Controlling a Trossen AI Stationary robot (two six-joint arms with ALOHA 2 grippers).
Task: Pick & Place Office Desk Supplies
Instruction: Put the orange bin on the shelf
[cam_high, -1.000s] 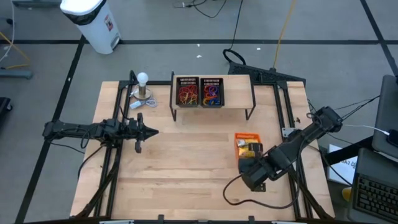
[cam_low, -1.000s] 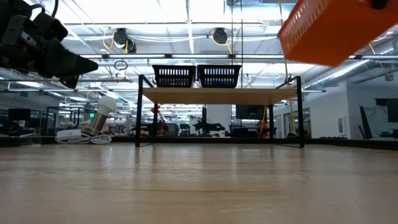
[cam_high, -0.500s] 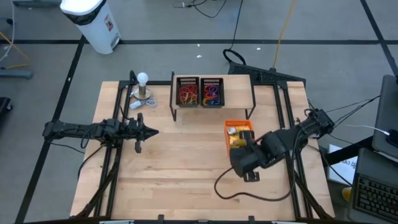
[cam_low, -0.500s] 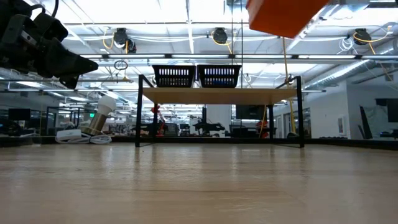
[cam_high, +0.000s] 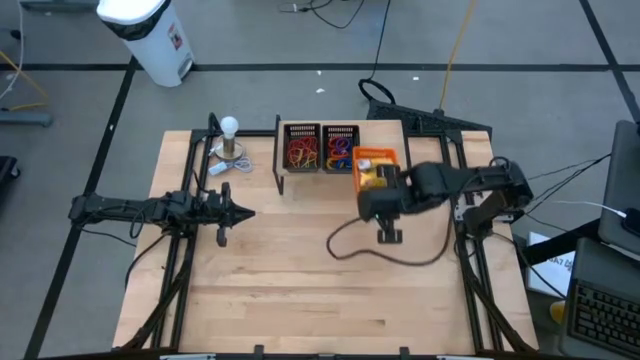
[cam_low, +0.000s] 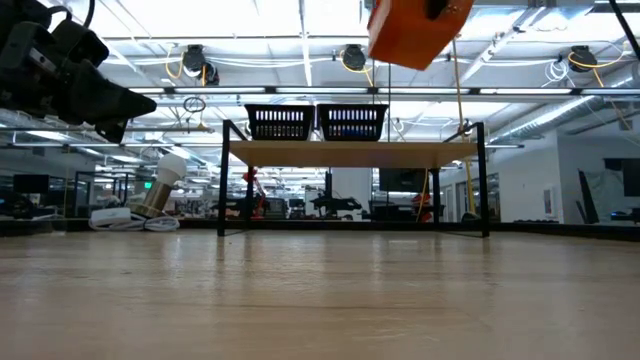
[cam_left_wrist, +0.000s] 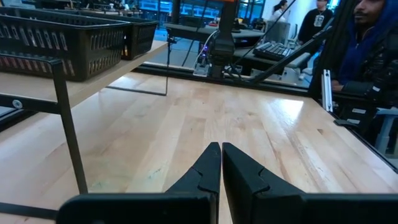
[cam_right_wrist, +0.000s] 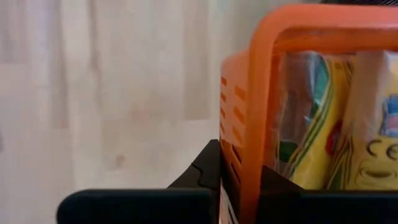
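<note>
The right gripper (cam_high: 378, 186) was pinching the orange basket (cam_high: 374, 170) of yellow packets (cam_right_wrist: 329, 124), high beside the shelf's two black baskets (cam_high: 320, 147), not yet set down, while the left gripper (cam_high: 240, 211) waited clenched and empty.

A wooden table (cam_high: 290, 270) is seen; on it are placed a shelf (cam_high: 392, 157) and a lamp (cam_high: 231, 140).

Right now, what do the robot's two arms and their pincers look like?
Both arms are dark, nearly black, jointed links. The left pincer tapers into two slim, pointed black fingers with stepped inner edges, mounted on a flat black bar. The right arm looks bulkier at its wrist and trails a loose dark cable looping across the wooden table.
</note>
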